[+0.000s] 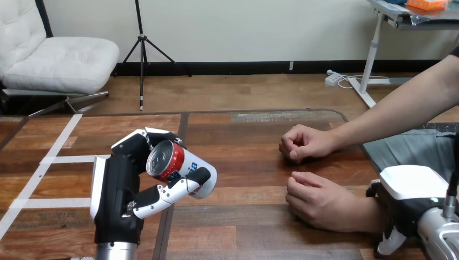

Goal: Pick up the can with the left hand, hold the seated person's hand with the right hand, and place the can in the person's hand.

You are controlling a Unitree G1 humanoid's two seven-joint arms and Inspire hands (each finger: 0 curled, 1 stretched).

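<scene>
A red and white can [187, 167] with a silver top is lifted off the wooden table [249, 227], tilted on its side with the top toward me. My left hand [116, 189] is shut on it, thumb under the can and fingers over its far side. The person's nearer hand [316, 200] rests loosely curled on the table right of centre. My right hand [410, 187] is at the lower right, against that hand's wrist and forearm; its grip there is hidden. The person's farther hand [300, 143] lies as a fist on the table behind.
White tape strips [59, 142] mark the table's left part. A dark seam [180, 127] runs front to back through the table near the can. Bare wood lies between the can and the person's hands.
</scene>
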